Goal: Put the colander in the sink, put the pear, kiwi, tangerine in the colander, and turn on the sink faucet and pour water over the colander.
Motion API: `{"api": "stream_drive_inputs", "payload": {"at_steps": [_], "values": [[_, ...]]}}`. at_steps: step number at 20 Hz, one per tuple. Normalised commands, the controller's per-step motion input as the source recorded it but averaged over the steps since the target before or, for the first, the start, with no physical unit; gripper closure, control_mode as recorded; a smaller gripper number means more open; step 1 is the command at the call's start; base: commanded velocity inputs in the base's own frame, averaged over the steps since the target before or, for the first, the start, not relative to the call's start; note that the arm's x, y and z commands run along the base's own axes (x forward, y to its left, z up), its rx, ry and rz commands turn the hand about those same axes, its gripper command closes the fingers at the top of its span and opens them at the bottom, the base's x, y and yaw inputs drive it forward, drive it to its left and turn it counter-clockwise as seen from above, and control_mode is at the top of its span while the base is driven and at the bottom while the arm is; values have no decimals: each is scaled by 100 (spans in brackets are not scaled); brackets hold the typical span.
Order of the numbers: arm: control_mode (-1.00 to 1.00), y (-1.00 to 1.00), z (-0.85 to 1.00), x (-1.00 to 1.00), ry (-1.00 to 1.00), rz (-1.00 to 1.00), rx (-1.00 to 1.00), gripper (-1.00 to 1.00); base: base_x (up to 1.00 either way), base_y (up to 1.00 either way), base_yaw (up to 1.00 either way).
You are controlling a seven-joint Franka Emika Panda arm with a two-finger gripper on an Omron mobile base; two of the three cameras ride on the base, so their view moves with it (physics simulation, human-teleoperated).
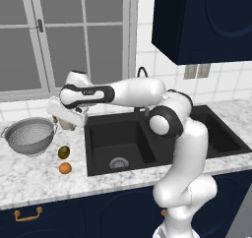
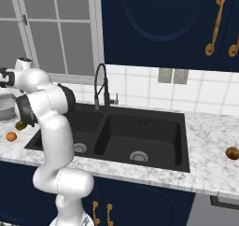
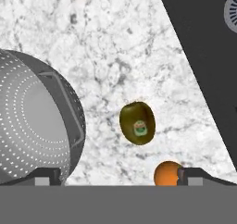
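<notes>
My gripper (image 3: 119,176) is spread wide and grasping nothing, hanging over the marble counter (image 3: 115,56) to the left of the sink (image 1: 128,138). In the hand view the tangerine (image 3: 167,173) sits right beside one of my fingertips (image 3: 194,176), low on the counter near the sink's edge. Just past it lies the dark olive kiwi (image 3: 137,122) with a small sticker on its skin, apart from the tangerine and between the colander and the sink. The colander (image 3: 34,121) stands upright on the counter on the far side of the kiwi from the sink, its perforated bowl close to my other fingertip. From the left base view, the tangerine (image 1: 65,168) and kiwi (image 1: 63,152) lie one behind the other just left of the sink, and the colander (image 1: 29,135) is further left still, near the window wall. The sink faucet (image 2: 99,85) rises behind the sink's divider, and a brown fruit (image 2: 232,153) rests on the counter well to the sink's right.
</notes>
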Motion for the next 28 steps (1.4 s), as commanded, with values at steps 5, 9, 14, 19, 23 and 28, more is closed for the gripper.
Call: {"api": "stream_drive_inputs", "payload": {"at_steps": [5, 9, 14, 19, 23, 28], "values": [[-100, 36, -31, 50, 5, 0, -2, -100, 0, 0, 0], [-100, 29, -27, 49, 0, 0, -2, -100, 0, 0, 0], [-100, 24, -26, 40, 0, 1, -4, -100, 0, 0, 0], [-100, 19, -36, 30, 0, 2, -5, -100, 0, 0, 0], [-100, 17, -37, 17, 1, 3, -2, -100, 0, 0, 0], [-100, 17, -43, -1, 2, 1, 0, 100, 0, 0, 0]]}}
